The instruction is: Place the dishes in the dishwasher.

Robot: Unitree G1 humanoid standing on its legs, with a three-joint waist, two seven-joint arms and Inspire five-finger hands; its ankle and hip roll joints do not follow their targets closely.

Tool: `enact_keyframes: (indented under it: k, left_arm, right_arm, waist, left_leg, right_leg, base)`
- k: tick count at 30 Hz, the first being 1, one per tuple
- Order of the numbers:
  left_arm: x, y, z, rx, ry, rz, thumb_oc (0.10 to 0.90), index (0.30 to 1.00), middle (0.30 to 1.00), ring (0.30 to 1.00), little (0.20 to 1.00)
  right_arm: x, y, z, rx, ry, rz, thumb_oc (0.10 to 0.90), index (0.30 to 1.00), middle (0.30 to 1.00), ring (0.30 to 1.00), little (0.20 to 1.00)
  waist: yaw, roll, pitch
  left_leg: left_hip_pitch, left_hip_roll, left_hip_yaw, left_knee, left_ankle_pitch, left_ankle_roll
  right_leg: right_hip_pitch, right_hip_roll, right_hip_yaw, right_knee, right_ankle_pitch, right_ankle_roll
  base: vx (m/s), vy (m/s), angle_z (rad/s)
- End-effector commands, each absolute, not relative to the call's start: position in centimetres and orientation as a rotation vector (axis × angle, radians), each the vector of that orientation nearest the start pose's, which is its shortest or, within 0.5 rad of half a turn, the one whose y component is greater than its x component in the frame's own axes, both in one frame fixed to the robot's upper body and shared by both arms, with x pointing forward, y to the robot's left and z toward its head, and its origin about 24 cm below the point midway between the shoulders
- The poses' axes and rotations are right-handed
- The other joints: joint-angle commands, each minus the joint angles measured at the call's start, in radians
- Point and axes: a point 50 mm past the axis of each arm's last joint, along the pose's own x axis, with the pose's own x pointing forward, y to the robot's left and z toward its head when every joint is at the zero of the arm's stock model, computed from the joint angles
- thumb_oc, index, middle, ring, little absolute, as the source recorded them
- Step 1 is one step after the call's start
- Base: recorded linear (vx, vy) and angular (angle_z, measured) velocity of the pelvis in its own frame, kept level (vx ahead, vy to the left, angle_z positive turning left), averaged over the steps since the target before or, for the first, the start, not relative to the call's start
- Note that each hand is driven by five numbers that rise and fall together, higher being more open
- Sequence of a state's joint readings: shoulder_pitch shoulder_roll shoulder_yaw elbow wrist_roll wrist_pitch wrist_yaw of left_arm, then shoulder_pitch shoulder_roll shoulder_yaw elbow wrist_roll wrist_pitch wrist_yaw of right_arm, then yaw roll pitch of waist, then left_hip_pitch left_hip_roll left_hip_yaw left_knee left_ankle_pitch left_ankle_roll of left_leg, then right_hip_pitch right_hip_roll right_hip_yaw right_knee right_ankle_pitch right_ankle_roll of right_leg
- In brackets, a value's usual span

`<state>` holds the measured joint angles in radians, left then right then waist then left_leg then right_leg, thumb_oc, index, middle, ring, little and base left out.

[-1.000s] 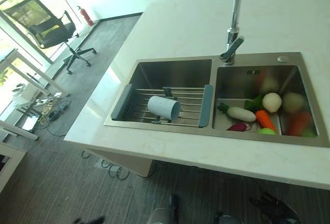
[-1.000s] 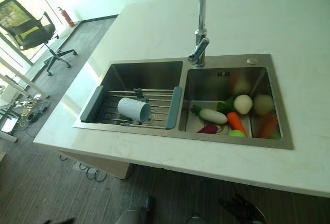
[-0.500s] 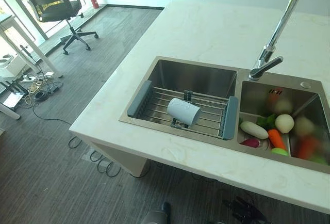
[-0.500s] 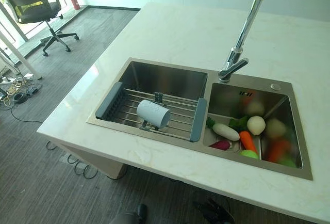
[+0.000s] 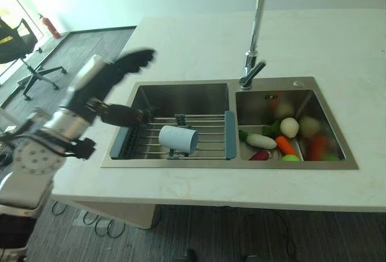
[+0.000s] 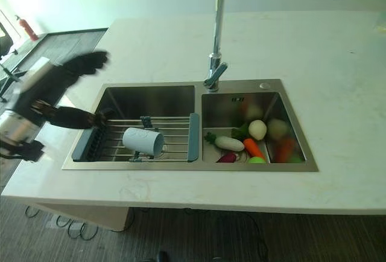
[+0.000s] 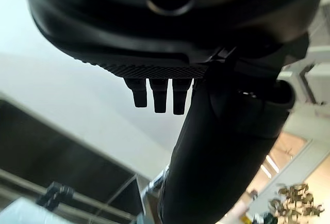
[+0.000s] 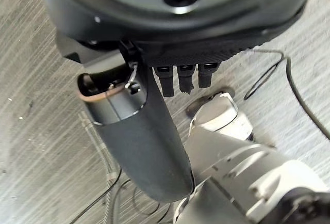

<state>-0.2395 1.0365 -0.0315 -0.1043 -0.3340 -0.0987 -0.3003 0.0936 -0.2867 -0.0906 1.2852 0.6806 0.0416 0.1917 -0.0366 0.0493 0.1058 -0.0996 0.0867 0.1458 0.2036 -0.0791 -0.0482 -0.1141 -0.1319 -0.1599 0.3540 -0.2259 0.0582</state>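
1. Left hand point(image 5: 111, 75): raised over the left edge of the sink point(image 5: 181, 87), fingers straight and spread from the thumb, holding nothing
2. Right hand point(image 8: 154, 131): fingers extended, empty, above the floor
3. Cup point(image 5: 178, 139): pale blue, on its side on the wire rack point(image 5: 205, 130) across the left basin
4. Right basin: holds vegetables point(image 5: 283, 138)
5. Tap point(image 5: 253, 63): behind the divider on the white surface point(image 5: 199, 38)

A pale stone countertop point(image 5: 199, 38) holds a stainless steel double sink point(image 5: 226, 162) at centre frame. In its left basin, a light blue cup point(image 5: 178, 139) lies on its side on a wire drying rack with grey-blue ends point(image 5: 208, 130). The right basin holds toy vegetables point(image 5: 280, 138). A tall chrome faucet point(image 5: 253, 63) rises behind. At left, the left hand point(image 5: 114, 75) hovers with fingers extended over the sink's left edge.
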Motion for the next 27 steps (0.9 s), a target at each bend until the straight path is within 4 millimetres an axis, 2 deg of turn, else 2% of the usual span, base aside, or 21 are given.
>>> enact_keyframes:
  k: [1, 4, 11, 16, 20, 27]
  left_arm:
    - [28.1, 28.8, 25.0, 0.855, -0.332, -0.188, 0.800, 0.900, 0.900, 0.900, 0.900]
    - [29.0, 29.4, 24.2, 0.955, -0.236, -0.194, 0.800, 0.900, 0.900, 0.900, 0.900]
    - [29.5, 31.0, 24.8, 1.224, -0.129, -0.180, 0.800, 0.900, 0.900, 0.900, 0.900]
    - [29.7, 31.3, 25.2, 1.327, -0.094, -0.178, 0.800, 0.900, 0.900, 0.900, 0.900]
    - [30.0, 31.3, 25.2, 1.387, -0.087, -0.179, 0.800, 0.900, 0.900, 0.900, 0.900]
    - [30.4, 30.8, 25.1, 1.366, -0.095, -0.223, 0.800, 0.900, 0.900, 0.900, 0.900]
  right_arm:
    - [5.4, -27.2, -15.5, 0.526, 1.102, -0.537, 0.800, 0.900, 0.900, 0.900, 0.900]
    - [5.9, -27.2, -15.4, 0.525, 1.091, -0.523, 0.800, 0.900, 0.900, 0.900, 0.900]
    - [5.6, -27.3, -15.3, 0.524, 1.099, -0.532, 0.800, 0.900, 0.900, 0.900, 0.900]
    - [5.2, -27.2, -15.3, 0.527, 1.101, -0.532, 0.800, 0.900, 0.900, 0.900, 0.900]
    - [5.1, -27.1, -15.3, 0.528, 1.101, -0.536, 0.800, 0.900, 0.900, 0.900, 0.900]
    - [4.6, -27.3, -15.3, 0.521, 1.108, -0.543, 0.800, 0.900, 0.900, 0.900, 0.900]
  waist:
    - [0.006, 0.006, -0.017]
    - [-0.015, 0.008, -0.017]
    - [-0.041, 0.013, -0.019]
    - [-0.054, 0.015, -0.019]
    - [-0.064, 0.014, -0.021]
    - [-0.077, 0.015, -0.018]
  left_leg:
    - [-0.012, -0.005, -0.043, 0.096, -0.166, 0.009]
    - [-0.005, -0.005, -0.033, 0.096, -0.170, 0.010]
    - [-0.001, -0.004, -0.013, 0.096, -0.172, 0.012]
    - [0.000, -0.002, 0.000, 0.096, -0.173, 0.011]
    - [-0.001, 0.000, 0.011, 0.096, -0.174, 0.012]
    - [0.000, 0.000, 0.021, 0.096, -0.178, 0.012]
  right_leg:
    - [0.025, -0.042, -0.005, -0.054, 0.023, 0.129]
    - [0.019, -0.034, 0.013, -0.054, 0.029, 0.131]
    - [0.005, -0.026, 0.036, -0.054, 0.036, 0.136]
    - [0.000, -0.028, 0.042, -0.054, 0.043, 0.140]
    - [-0.008, -0.031, 0.048, -0.054, 0.049, 0.145]
    - [-0.016, -0.031, 0.062, -0.054, 0.055, 0.149]
  base:
    - [0.01, -0.009, -0.25]
    - [0.01, 0.002, -0.14]
    - [0.00, 0.011, -0.08]
    - [0.00, 0.002, -0.02]
    - [0.01, 0.015, -0.10]
    - [0.02, 0.013, -0.11]
